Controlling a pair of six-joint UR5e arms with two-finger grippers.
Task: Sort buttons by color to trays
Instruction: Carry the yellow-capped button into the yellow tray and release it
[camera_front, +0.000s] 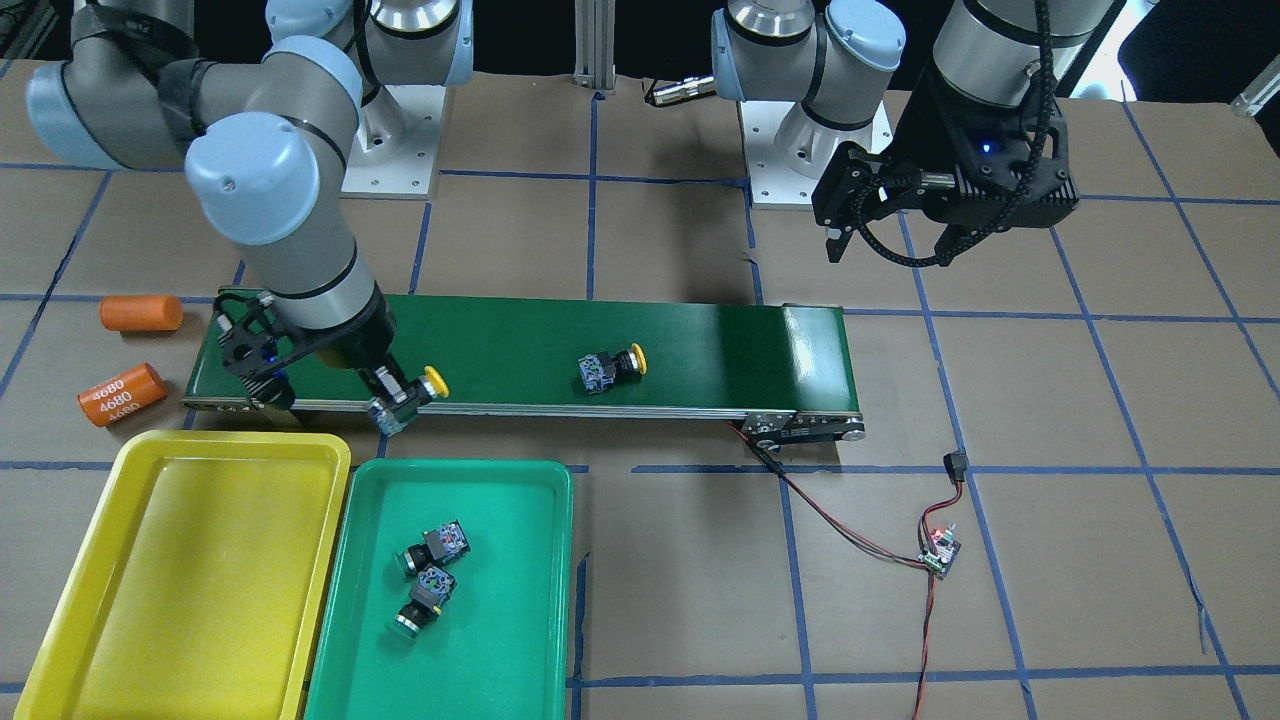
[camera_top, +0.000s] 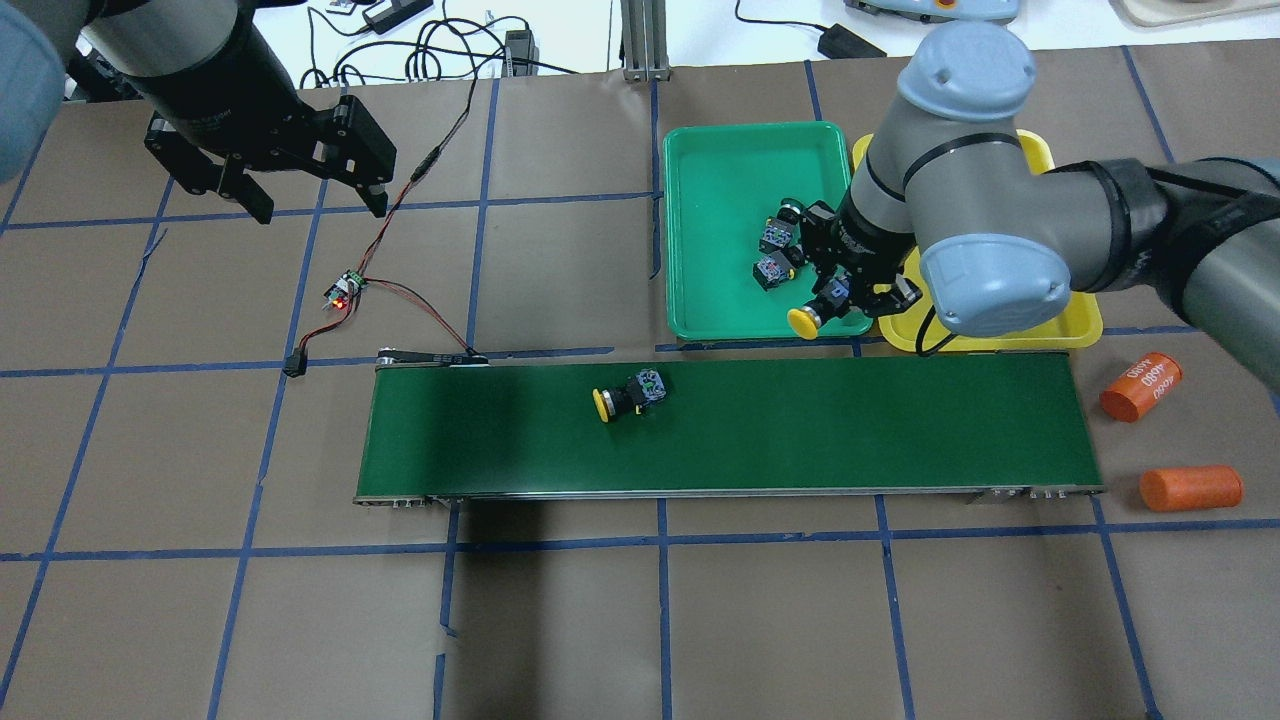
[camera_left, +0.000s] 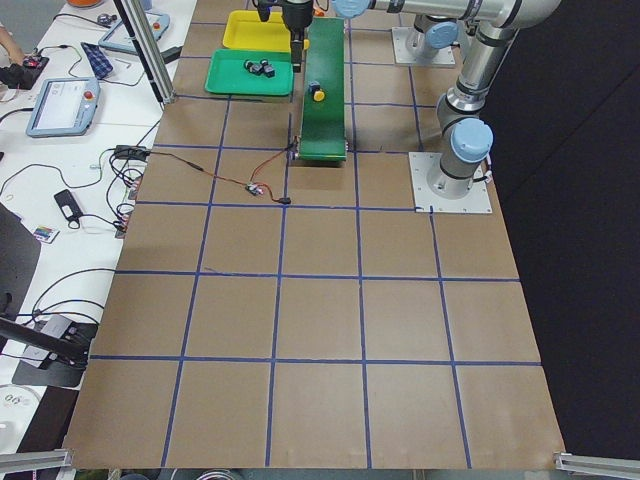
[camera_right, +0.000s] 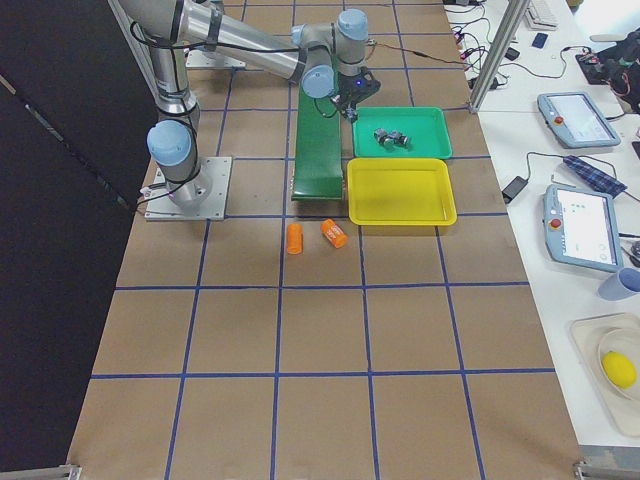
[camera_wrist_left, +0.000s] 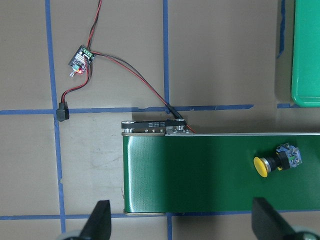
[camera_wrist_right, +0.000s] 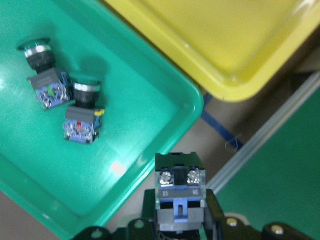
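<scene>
My right gripper (camera_front: 402, 398) is shut on a yellow button (camera_top: 812, 317), held above the gap between the belt's edge and the green tray's corner. In the right wrist view its grey body (camera_wrist_right: 179, 190) sits between the jaws. A second yellow button (camera_front: 610, 368) lies on its side mid-belt. Two green buttons (camera_front: 437, 546) (camera_front: 424, 597) lie in the green tray (camera_front: 500, 640). The yellow tray (camera_front: 180, 560) beside it holds nothing. My left gripper (camera_top: 320, 205) is open and empty, high over the table near the belt's other end, and it also shows in the left wrist view (camera_wrist_left: 182, 225).
The long dark-green conveyor belt (camera_front: 700, 345) runs across the table's middle. Two orange cylinders (camera_front: 141, 313) (camera_front: 121, 394) lie off its end by the right arm. A small controller board (camera_front: 938, 552) with red and black wires lies near the belt's other end.
</scene>
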